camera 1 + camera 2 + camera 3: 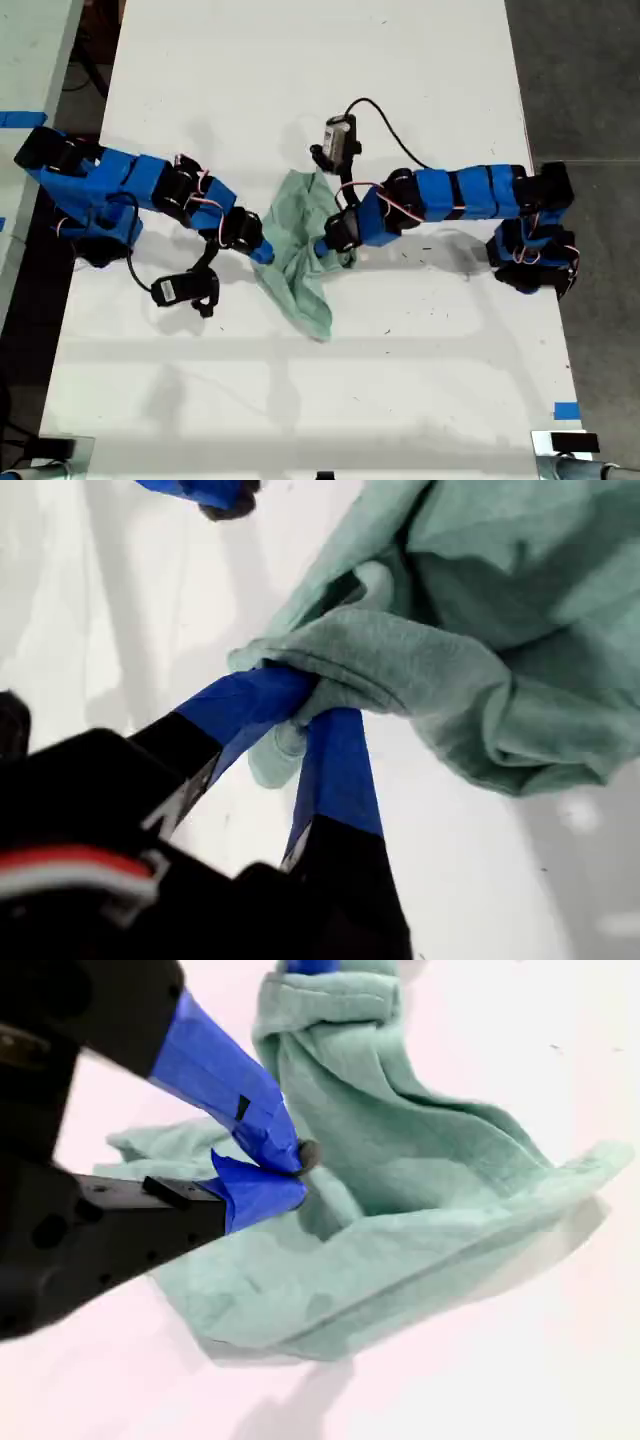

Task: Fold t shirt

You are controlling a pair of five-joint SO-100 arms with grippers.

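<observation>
The pale mint-green t shirt [300, 270] lies bunched and wrinkled at the middle of the white table, one end trailing toward the table's near edge. My first gripper [325, 246], on the arm coming from the exterior view's right, is shut on a gathered fold of the t shirt [480, 630], as the first gripper [305, 705] shows close up. My second gripper [263, 252] reaches in from the exterior view's left to the cloth's edge. In its own view the second gripper [295, 1170] hangs over the t shirt [420, 1190], blue tips touching, no cloth seen between them.
The white table [300, 60] runs the full depth of the exterior view, with dark floor [590, 80] past its edge on the exterior view's right. Blue tape marks [565, 410] sit near that edge. A black camera cable [380, 115] loops above the first arm.
</observation>
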